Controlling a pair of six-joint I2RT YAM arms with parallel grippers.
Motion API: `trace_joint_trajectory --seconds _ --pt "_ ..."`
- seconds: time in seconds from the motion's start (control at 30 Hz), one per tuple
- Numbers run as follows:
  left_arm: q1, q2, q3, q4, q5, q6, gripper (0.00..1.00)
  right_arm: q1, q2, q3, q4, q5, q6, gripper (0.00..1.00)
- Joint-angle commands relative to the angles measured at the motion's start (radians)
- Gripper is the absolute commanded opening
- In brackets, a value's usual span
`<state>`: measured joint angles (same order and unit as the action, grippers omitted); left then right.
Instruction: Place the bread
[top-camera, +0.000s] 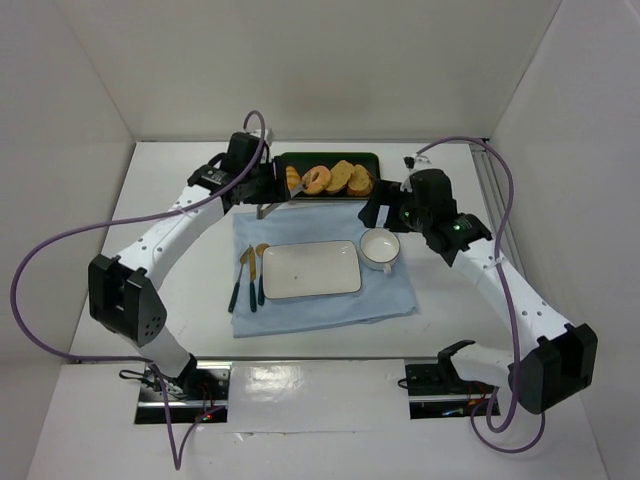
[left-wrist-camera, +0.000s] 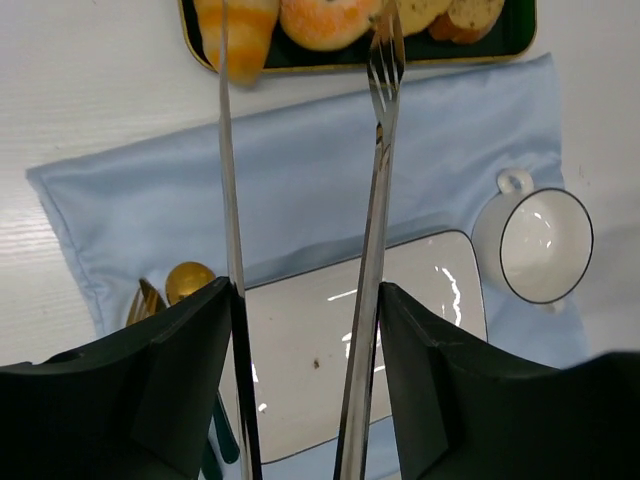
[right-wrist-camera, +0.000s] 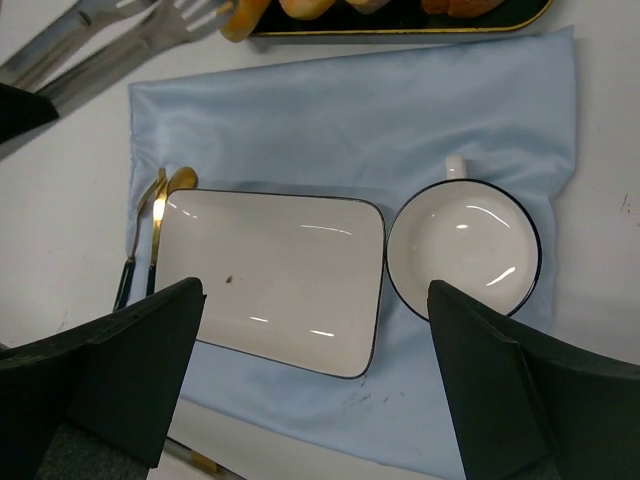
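Note:
The bread (top-camera: 293, 178) is a small golden ridged roll at the left end of the dark tray (top-camera: 325, 158). It also shows in the left wrist view (left-wrist-camera: 245, 35) and the right wrist view (right-wrist-camera: 245, 14). My left gripper (top-camera: 264, 188) (left-wrist-camera: 305, 300) is closing on metal tongs (left-wrist-camera: 378, 200). The tongs' arms are spread, with their tips at the roll and the bagel (left-wrist-camera: 325, 20). I cannot tell if they touch the roll. My right gripper (top-camera: 386, 206) (right-wrist-camera: 315, 300) is wide open and empty, above the white plate (right-wrist-camera: 270, 270) and the cup (right-wrist-camera: 463, 250).
The rectangular white plate (top-camera: 310, 268) and the cup (top-camera: 380, 247) sit on a light blue cloth (top-camera: 320, 305). Gold and green cutlery (top-camera: 248, 280) lies left of the plate. A bagel (top-camera: 318, 180) and toast slices (top-camera: 350, 178) share the tray. White walls enclose the table.

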<state>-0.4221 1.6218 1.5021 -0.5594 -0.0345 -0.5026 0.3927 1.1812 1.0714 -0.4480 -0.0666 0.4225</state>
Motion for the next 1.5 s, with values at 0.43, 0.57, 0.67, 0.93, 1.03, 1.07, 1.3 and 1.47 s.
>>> trace_joint_trajectory --seconds 0.43,0.57,0.67,0.93,1.03,1.07,1.3,1.47 --pt "-0.018 0.141 0.179 -0.085 -0.197 0.105 0.6 -0.057 -0.058 -0.037 0.088 -0.059 0.033 1.0" --pt "-0.018 0.162 0.169 -0.096 -0.229 0.118 0.63 -0.066 -0.049 -0.037 0.078 -0.059 0.033 1.0" --pt "-0.018 0.171 0.158 -0.086 -0.24 0.118 0.64 -0.066 -0.049 -0.037 0.078 -0.05 0.033 1.0" --pt "-0.018 0.207 0.156 -0.063 -0.229 0.118 0.65 -0.066 -0.04 -0.037 0.078 -0.039 0.024 1.0" --pt "-0.018 0.216 0.167 -0.063 -0.22 0.118 0.65 -0.066 -0.04 -0.037 0.078 -0.039 0.024 1.0" --pt "-0.018 0.225 0.167 -0.051 -0.208 0.118 0.65 -0.066 -0.04 -0.037 0.078 -0.039 0.024 1.0" --pt "-0.009 0.253 0.187 -0.042 -0.162 0.098 0.66 -0.075 -0.04 -0.037 0.078 -0.039 0.024 1.0" --pt "-0.009 0.271 0.196 -0.042 -0.18 0.098 0.64 -0.075 -0.031 -0.037 0.078 -0.03 0.024 1.0"
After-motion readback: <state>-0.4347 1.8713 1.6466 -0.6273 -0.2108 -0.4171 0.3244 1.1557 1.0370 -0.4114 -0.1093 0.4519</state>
